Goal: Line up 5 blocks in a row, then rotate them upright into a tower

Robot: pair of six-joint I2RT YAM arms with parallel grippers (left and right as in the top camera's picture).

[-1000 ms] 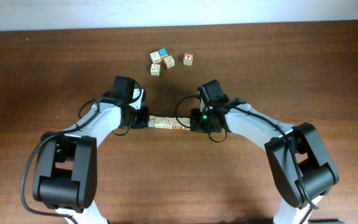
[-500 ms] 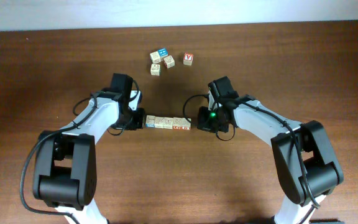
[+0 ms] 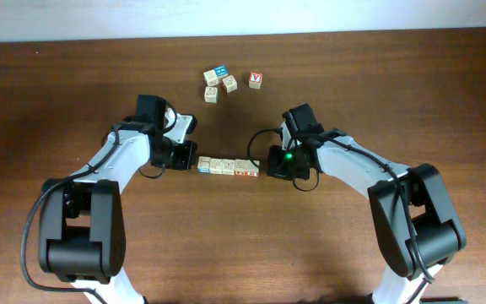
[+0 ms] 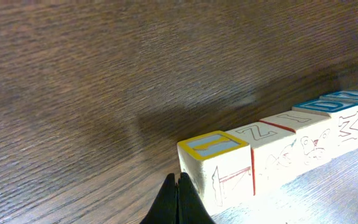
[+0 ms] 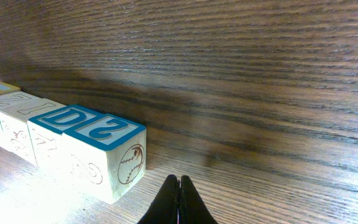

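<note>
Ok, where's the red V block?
In the overhead view, the red V block sits top centre, just right of a pale block.

This looks like a robotics lab test bench. A dark brown wood-grain surface (image 3: 412, 93) runs back to a plain pale wall (image 3: 243, 15). A white-and-black jointed left robot arm (image 3: 116, 165) and a matching right robot arm (image 3: 357, 169) reach in from the near edge. Small pale wooden letter cubes (image 3: 226, 166) lie in a row between them.
</note>
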